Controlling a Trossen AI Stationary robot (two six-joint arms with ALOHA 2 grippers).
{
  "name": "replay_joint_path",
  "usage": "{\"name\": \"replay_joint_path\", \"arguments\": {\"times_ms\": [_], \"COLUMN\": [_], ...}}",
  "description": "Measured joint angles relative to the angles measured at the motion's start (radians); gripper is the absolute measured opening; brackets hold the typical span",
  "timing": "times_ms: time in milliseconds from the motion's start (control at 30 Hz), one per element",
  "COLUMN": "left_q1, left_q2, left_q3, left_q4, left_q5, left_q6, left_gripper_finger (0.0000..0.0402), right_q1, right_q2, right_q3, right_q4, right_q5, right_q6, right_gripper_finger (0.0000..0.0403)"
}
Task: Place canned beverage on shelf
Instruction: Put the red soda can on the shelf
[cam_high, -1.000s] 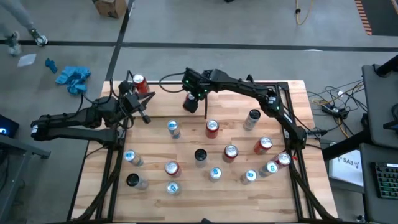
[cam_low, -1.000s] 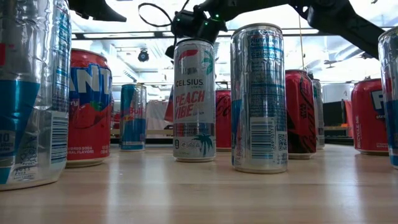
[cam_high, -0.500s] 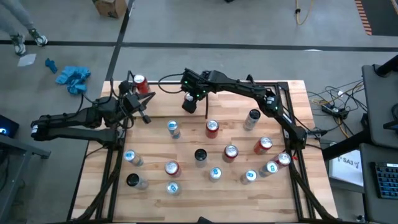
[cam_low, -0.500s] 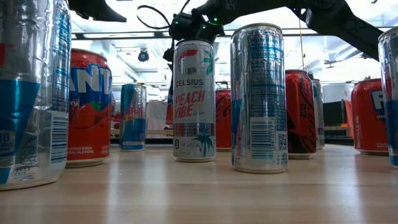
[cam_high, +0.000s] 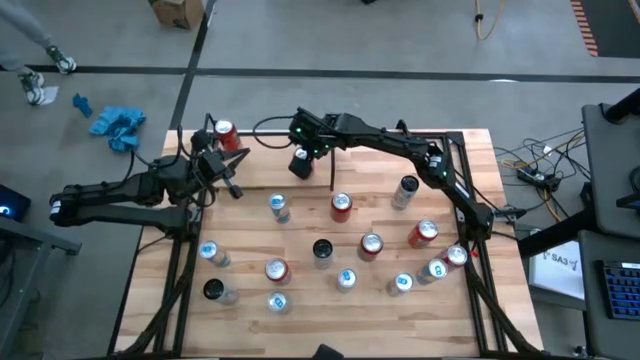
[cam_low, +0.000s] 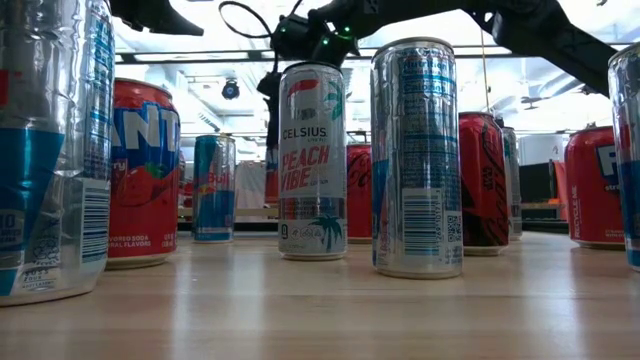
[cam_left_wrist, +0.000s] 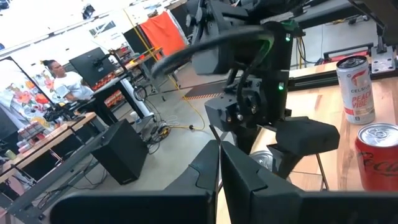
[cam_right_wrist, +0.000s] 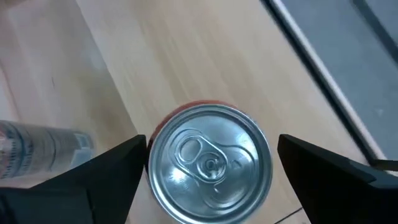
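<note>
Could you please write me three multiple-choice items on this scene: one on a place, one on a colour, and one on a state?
1. Where is the right gripper?
A. Over the table, near its top edge in the high view
B. Over the floor beside the table
C. Over the bottom edge in the high view

2. What colour is the corner can near the left gripper?
A. Blue
B. Red
C. Green

3. How is the can below the right gripper's open jaws?
A. Lying on its side
B. Crushed flat
C. Upright, tab unopened

Answers: 1 A, the high view shows it there; 2 B, its top rim and side show red; 3 C, the right wrist view shows its round top with the tab flat.
</note>
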Motion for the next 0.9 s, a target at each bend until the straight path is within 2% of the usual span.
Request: {"name": "replay_joint_path", "arguments": {"times_ms": [267, 333, 400, 567, 833, 900], "left_q1": [0.0, 0.001, 0.001, 0.001, 0.002, 0.002], "left_q2": [0.0, 0.0, 0.0, 0.0, 0.0, 0.0], "left_q3": [0.0, 0.0, -0.002, -0.007, -0.011, -0.011], "left_q4": [-0.003, -0.003, -0.005, -0.006, -0.002, -0.002], "left_q5": [0.0, 0.0, 0.0, 0.0, 0.0, 0.0], "left_q6": [0.006, 0.007, 0.007, 0.024, 0.026, 0.026], "left_gripper_finger": [0.0, 0.0, 0.0, 0.0, 0.0, 0.0], "right_q1": [0.0, 0.0, 0.0, 0.003, 0.006, 0.006], "right_q2": [-0.072, -0.088, -0.101, -0.097, -0.061, -0.051], "right_q3": [0.004, 0.004, 0.004, 0.004, 0.001, 0.0], "right_q4": [-0.004, -0.05, -0.14, -0.238, -0.21, -0.196], "right_q5": [0.018, 0.015, -0.017, -0.017, -0.003, 0.001], "right_q6": [-0.025, -0.063, -0.17, -0.21, -0.259, -0.262], "right_gripper_finger": [0.0334, 0.0323, 0.0304, 0.0215, 0.003, 0.0017]}}
